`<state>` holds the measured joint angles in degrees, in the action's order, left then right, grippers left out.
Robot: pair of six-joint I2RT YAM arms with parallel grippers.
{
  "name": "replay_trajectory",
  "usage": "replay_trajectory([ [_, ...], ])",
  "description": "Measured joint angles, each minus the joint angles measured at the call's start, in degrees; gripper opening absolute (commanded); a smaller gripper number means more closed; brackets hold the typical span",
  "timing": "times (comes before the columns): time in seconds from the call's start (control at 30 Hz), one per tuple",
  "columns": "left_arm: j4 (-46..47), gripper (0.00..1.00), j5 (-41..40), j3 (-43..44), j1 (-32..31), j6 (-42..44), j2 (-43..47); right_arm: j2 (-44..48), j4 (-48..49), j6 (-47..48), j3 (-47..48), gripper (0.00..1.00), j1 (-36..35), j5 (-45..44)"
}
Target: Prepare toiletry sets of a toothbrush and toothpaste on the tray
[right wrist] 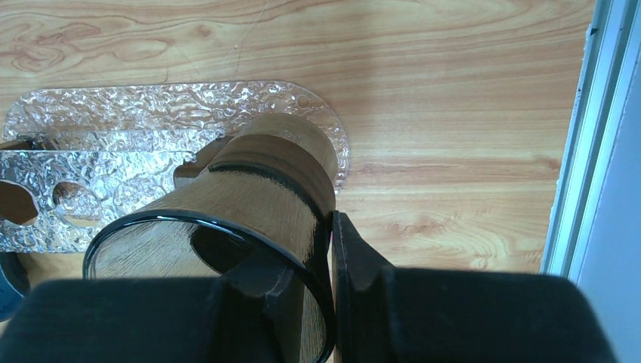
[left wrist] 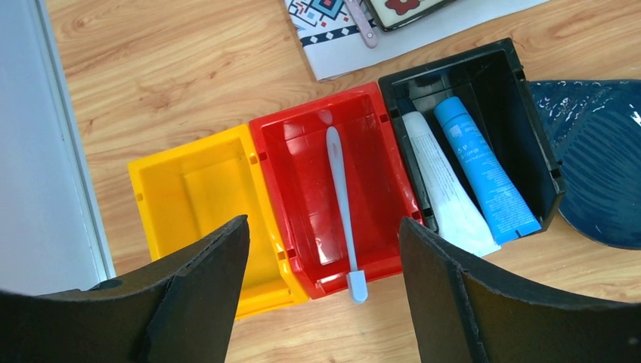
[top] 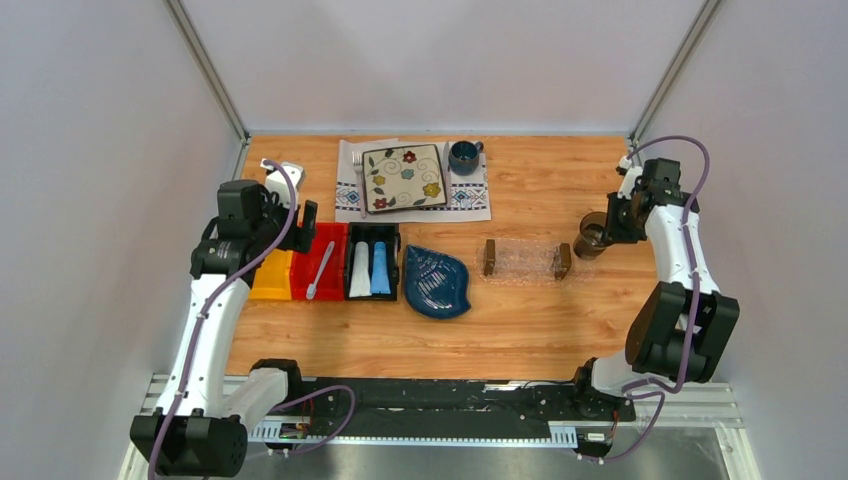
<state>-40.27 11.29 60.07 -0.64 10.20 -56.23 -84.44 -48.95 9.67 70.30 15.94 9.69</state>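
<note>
Counter (top: 560,320): warm orange-brown wood grain, streaks running left to right ahead of me, and I note a few darker knots in my right wrist view. Enclosed on three sides by the left wall (top: 90,150), back wall (top: 440,60) and right wall (top: 780,120), all plain pale grey-white panels, matte, unmarked. Slim metal posts rise from the far corners, the left post (top: 207,68) and the right post (top: 675,65). At my near edge there is a ribbed aluminium rail (top: 700,410) across the width, with a smooth grey metal strip (top: 440,468) below it. A pale edge strip (right wrist: 582,151) runs where the counter meets the right wall. Light is even and diffuse, with only soft shadows.
</note>
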Motion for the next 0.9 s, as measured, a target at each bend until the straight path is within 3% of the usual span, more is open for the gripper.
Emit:
replay_trajectory([
  [0.9,-0.68,0.8,-0.02,-0.83,1.29,0.7,2.25,-2.73,3.34,2.43,-5.38,0.0,2.1,2.03],
])
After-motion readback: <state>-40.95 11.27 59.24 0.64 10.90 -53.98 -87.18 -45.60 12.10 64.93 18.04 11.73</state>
